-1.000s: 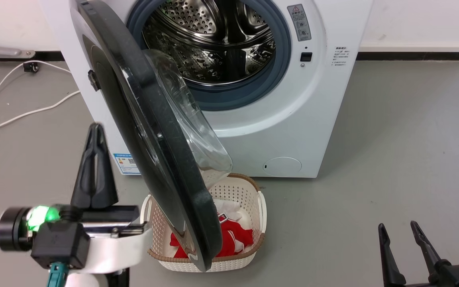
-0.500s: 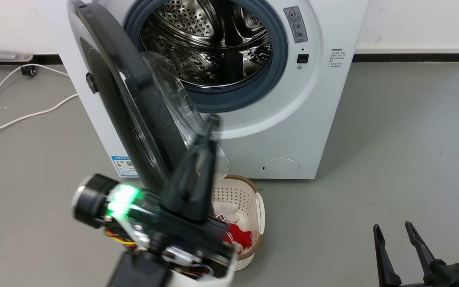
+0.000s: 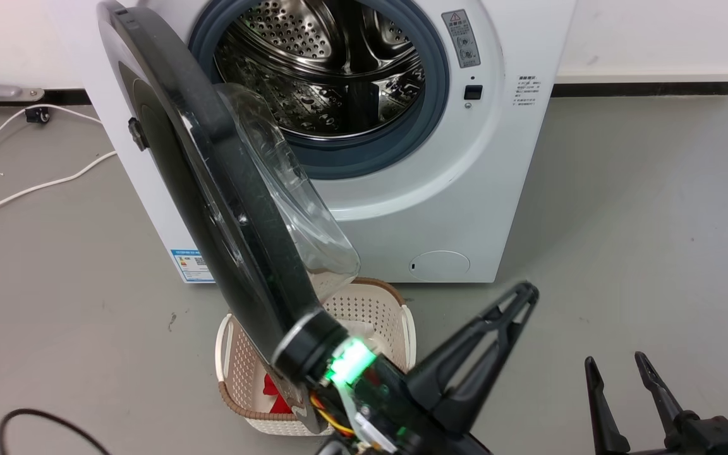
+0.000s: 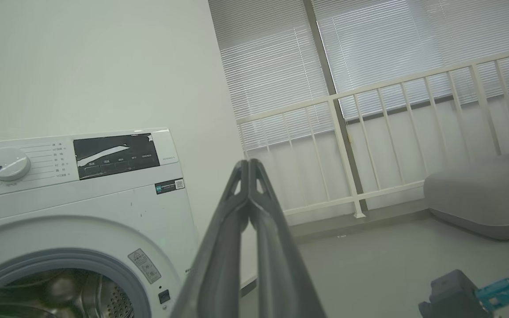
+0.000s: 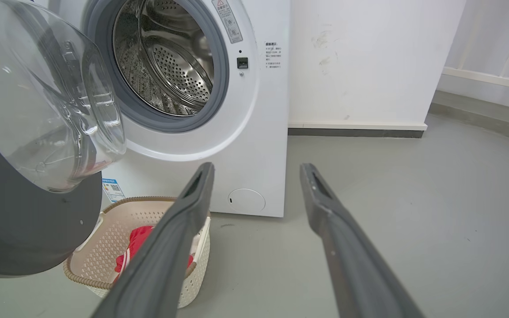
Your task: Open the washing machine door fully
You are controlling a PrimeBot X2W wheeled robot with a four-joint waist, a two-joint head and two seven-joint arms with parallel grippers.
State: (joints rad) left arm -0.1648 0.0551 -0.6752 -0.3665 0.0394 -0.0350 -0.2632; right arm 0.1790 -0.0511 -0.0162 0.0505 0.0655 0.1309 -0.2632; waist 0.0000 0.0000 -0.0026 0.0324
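A smooth grey floor [image 3: 642,208] runs back to a white wall [image 5: 369,57], which has a dark skirting strip [image 3: 642,88] along its foot. At the far left a white cable [image 3: 35,186] snakes across the floor. A black cable [image 3: 42,414] loops at the near left edge. On the right side of the room, tall windows with closed pale blinds [image 4: 391,48] stand behind a white railing [image 4: 346,159]. A low grey cushioned seat [image 4: 480,194] rests on the floor near the railing. The light is soft and even.

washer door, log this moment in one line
door: swung out over basket | left claw: shut, empty | right claw: open, empty
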